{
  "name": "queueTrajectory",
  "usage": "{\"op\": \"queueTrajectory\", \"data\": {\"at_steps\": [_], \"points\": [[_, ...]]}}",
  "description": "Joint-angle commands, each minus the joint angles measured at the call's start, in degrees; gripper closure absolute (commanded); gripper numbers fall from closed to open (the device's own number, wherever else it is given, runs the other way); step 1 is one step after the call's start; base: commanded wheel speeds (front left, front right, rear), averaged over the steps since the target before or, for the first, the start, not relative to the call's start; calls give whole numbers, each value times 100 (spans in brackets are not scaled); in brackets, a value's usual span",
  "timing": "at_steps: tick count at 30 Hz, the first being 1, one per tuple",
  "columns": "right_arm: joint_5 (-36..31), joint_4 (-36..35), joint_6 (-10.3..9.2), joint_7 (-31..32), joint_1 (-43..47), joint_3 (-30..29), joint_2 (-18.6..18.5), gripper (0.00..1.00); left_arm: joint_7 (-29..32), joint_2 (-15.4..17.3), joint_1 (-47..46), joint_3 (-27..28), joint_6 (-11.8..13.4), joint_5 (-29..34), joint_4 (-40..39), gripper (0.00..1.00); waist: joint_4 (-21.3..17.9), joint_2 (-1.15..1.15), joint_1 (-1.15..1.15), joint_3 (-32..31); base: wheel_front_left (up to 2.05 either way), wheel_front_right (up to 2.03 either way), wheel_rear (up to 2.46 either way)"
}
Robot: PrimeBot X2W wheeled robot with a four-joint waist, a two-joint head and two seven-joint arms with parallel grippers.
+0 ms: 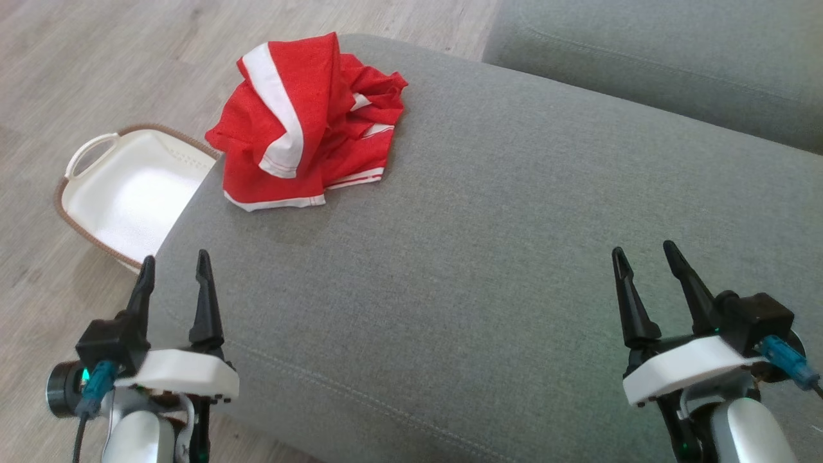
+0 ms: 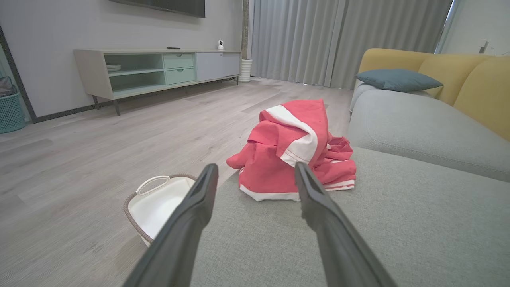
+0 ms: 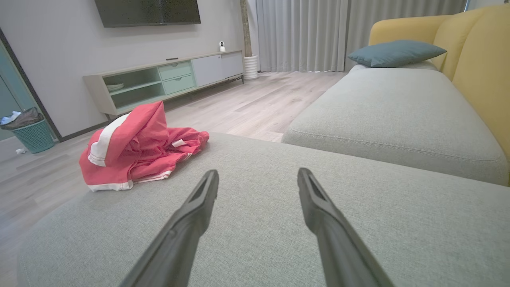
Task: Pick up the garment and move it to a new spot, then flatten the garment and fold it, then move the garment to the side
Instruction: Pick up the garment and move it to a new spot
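Note:
A crumpled red garment (image 1: 302, 125) with white trim lies bunched in a heap near the far left corner of the grey sofa cushion (image 1: 488, 257). The same garment (image 2: 297, 153) sits just ahead of my left fingers, and the garment (image 3: 135, 147) appears at the left in the right wrist view. My left gripper (image 1: 175, 265) hovers open at the cushion's near left edge, well short of the cloth. Over the cushion's near right part my right gripper (image 1: 644, 252) stands open, far from the garment. Nothing is between either pair of fingers.
A white basket (image 1: 122, 193) with a woven brown rim stands on the wood floor just left of the cushion. A second grey cushion (image 1: 656, 58) lies beyond to the right, with a yellow backrest (image 3: 478, 59) and a teal pillow (image 3: 394, 52). A TV cabinet (image 2: 159, 71) lines the far wall.

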Motion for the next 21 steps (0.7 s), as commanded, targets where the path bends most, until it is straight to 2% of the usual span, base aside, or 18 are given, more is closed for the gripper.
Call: {"op": "queueTrajectory", "data": {"at_steps": [1, 11, 21], "points": [[-55, -238, 44, -1, -206, 138, 4, 0, -70, 69, -218, 226, -16, -14, -198, 0, 27, 0, 0, 21, 0, 0, 0], [-100, -473, 44, 134, -341, 169, -70, 0, -70, 16, -396, 265, -28, -50, -255, 0, -99, 0, 0, 413, 0, 0, 0], [-155, -1061, 44, 553, -859, 220, -521, 0, -70, 6, -1723, 238, -106, 4, 16, 0, -605, 0, 0, 1636, 0, 0, 0]]}}
